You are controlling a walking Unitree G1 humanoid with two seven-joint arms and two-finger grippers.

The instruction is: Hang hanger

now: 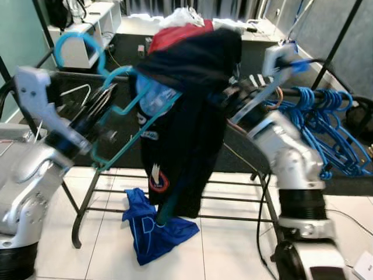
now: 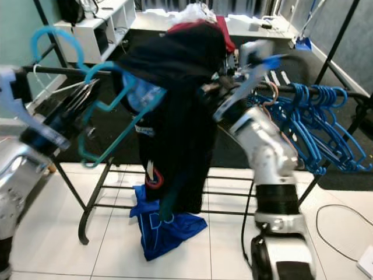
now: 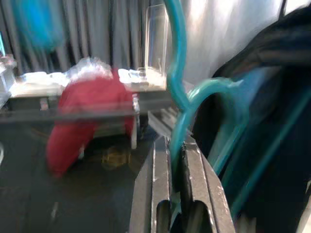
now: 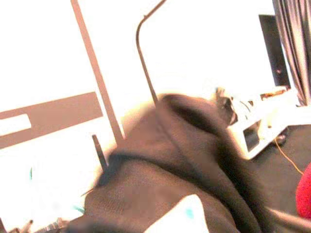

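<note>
Teal plastic hanger point(image 1: 125, 114), stiff but loaded with a soft dark shirt point(image 1: 186, 128), hangs at 9 o'clock of the rack point(image 1: 175, 192), its neck pinched in the left tool point(image 3: 176, 160); right tool's state I cannot tell.

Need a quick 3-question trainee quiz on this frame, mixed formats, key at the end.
1. True or false: the left gripper is shut on the teal hanger.
2. Multiple choice: the blue garment lies A) on the floor under the rack, B) on the white shelf, C) in the right gripper.
3. Fill in: the bunch of blue hangers hangs on the robot's ___ side.

Key: 1 true; 2 A; 3 right.
</note>
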